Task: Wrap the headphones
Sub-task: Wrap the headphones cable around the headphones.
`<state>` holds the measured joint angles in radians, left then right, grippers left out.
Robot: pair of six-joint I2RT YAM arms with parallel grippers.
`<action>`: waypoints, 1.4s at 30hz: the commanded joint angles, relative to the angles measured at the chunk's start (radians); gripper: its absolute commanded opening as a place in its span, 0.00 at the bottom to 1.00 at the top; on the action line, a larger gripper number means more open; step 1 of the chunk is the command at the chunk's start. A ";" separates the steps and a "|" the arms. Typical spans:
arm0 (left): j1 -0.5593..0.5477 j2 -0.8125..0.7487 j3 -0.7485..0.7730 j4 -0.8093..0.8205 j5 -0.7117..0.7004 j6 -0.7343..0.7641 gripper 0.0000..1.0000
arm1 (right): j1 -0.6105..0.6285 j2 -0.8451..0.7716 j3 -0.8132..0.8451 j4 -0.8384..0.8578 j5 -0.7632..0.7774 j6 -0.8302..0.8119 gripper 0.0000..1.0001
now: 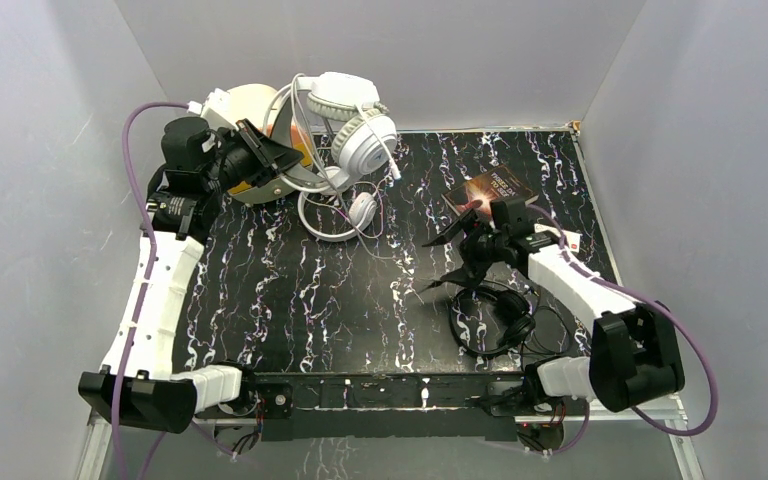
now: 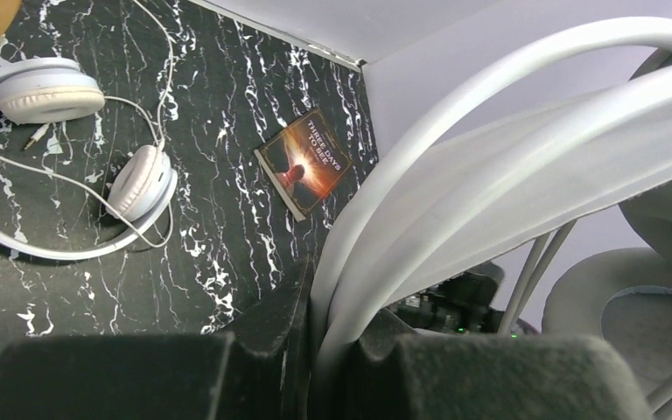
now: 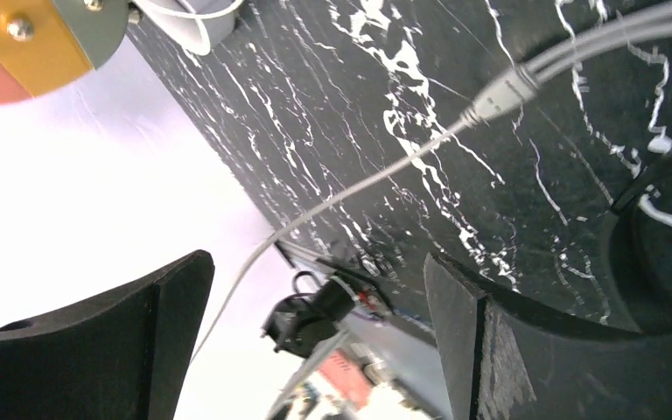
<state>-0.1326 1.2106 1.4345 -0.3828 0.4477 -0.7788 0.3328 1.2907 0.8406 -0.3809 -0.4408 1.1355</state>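
One black pair (image 1: 505,322) is lying partly hidden beneath the right jaws, which are standing wide apart; the left jaws are clamping the big white pair (image 1: 360,125) by its headband.

Far-left corner: big white over-ear pair (image 1: 358,120) held up, headband pinched btwn fingers of left gripper (image 2: 324,350), grey-padded cups hanging. Just in front, slim white on-ear pair (image 1: 362,208) flat on table, band spread, cord loose, jack free. Small black pair (image 1: 505,320) flat, near-right, cord in loose loops.
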 commanded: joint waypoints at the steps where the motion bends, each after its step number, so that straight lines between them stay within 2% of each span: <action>1: 0.005 -0.058 -0.010 0.098 0.079 -0.039 0.00 | 0.049 0.031 -0.113 0.222 -0.081 0.405 0.99; 6: 0.005 -0.080 -0.029 0.118 0.104 -0.051 0.00 | 0.159 0.090 -0.117 0.352 -0.017 0.541 0.99; 10: 0.005 -0.096 -0.033 0.124 0.113 -0.053 0.00 | 0.217 0.145 -0.091 0.369 0.059 0.581 0.99; 13: 0.005 -0.104 -0.032 0.125 0.118 -0.059 0.00 | 0.258 0.180 -0.137 0.515 0.058 0.661 0.97; 14: 0.005 -0.106 -0.029 0.124 0.119 -0.058 0.00 | 0.272 0.186 -0.162 0.570 0.061 0.695 0.94; 18: 0.005 -0.113 -0.021 0.127 0.154 -0.060 0.00 | 0.294 0.173 -0.229 0.695 0.119 0.738 0.73; 22: 0.005 -0.133 -0.006 0.122 0.205 -0.029 0.00 | 0.280 0.125 -0.324 0.827 0.223 0.713 0.30; 24: 0.005 -0.153 -0.018 0.134 0.248 0.010 0.00 | 0.249 0.110 -0.348 0.852 0.218 0.661 0.17; 26: 0.005 -0.167 -0.032 0.163 0.339 0.028 0.00 | 0.213 0.095 -0.379 0.935 0.186 0.593 0.00; 29: 0.005 -0.163 -0.037 0.193 0.508 -0.006 0.00 | 0.146 0.049 -0.430 1.037 0.113 0.458 0.00; 31: 0.005 -0.178 -0.037 0.196 0.572 -0.021 0.00 | 0.089 0.014 -0.466 1.142 0.051 0.330 0.00; 33: 0.005 -0.210 -0.036 0.197 0.619 -0.011 0.00 | 0.034 -0.013 -0.474 1.170 -0.013 0.233 0.00; 37: 0.002 -0.249 -0.054 0.196 0.725 -0.046 0.00 | -0.064 0.005 -0.354 1.070 -0.164 0.025 0.00; 42: -0.022 -0.286 -0.180 0.197 0.702 -0.059 0.00 | -0.104 0.084 -0.071 0.855 -0.296 -0.185 0.00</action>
<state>-0.1417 0.9680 1.3224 -0.2123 1.0115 -0.7303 0.2729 1.3296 0.5602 0.6209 -0.6304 1.2232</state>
